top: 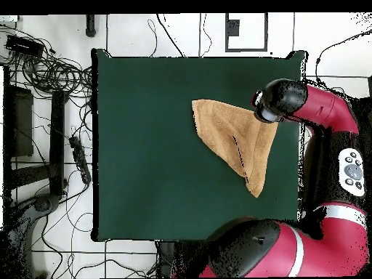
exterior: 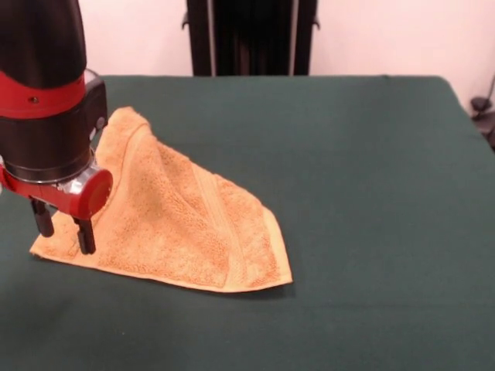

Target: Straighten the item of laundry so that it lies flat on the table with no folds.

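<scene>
The item of laundry (exterior: 178, 224) is an orange-tan terry washcloth folded over into a rough triangle on the dark green table (exterior: 363, 178). A raised fold ridge runs along it from the far point toward the near right corner. My gripper (exterior: 63, 229) hangs at the cloth's near left corner, open, with its two black fingers (exterior: 85, 236) spread. From overhead the washcloth (top: 234, 136) lies near the table's right side, and the gripper (top: 267, 109) covers its upper right corner. Whether the fingertips touch the fabric is unclear.
The table (top: 160, 145) stretches wide to the left of the cloth in the overhead view. The red arm (top: 327, 109) curves along the table's right edge. Cables and a power strip (top: 76, 156) lie on the floor beyond the left edge.
</scene>
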`<action>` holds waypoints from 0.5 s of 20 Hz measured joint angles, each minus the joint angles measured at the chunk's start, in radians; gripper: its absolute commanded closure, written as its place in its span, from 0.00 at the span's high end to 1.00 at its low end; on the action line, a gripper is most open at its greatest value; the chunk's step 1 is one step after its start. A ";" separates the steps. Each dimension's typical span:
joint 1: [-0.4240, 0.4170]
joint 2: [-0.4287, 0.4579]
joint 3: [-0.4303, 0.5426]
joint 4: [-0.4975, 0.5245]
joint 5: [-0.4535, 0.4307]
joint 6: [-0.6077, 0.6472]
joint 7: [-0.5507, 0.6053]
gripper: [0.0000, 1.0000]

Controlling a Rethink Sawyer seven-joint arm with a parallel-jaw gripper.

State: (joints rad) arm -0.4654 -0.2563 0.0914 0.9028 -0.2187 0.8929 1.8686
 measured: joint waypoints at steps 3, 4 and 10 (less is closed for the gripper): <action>0.000 0.011 -0.001 0.001 0.006 -0.002 0.000 1.00; 0.000 0.013 -0.002 0.002 0.007 -0.002 0.000 1.00; 0.001 0.034 -0.014 0.010 0.012 -0.002 0.000 1.00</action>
State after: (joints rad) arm -0.4648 -0.2225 0.0776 0.9128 -0.2070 0.8904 1.8686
